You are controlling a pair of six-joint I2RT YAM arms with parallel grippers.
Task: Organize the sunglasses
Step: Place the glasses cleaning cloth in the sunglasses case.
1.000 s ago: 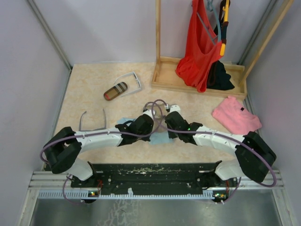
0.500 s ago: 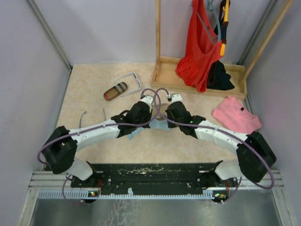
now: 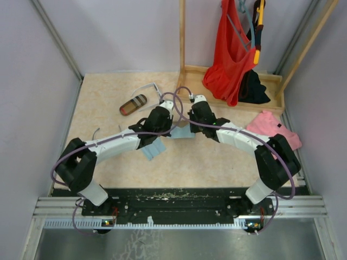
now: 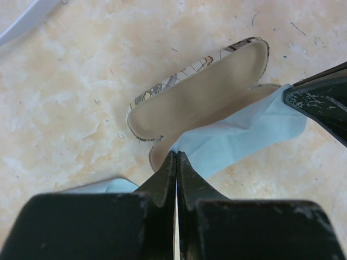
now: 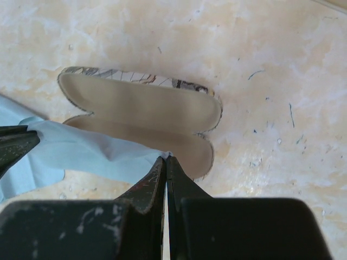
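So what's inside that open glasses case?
Bare beige lining shows in the case; no glasses visible. A light blue cloth covers part of one half, hiding that patch.

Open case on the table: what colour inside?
The case is plain tan inside, patterned at the rim; right wrist view shows it best.

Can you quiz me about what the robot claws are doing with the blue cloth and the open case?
1. True or false: the left claw and the right claw are both shut.
2. What do both claws pinch? A) the blue cloth B) a striped case C) a pink shirt
3. Fill in: the open case has a ____ lining.

Key: 1 true. 2 A. 3 beige.
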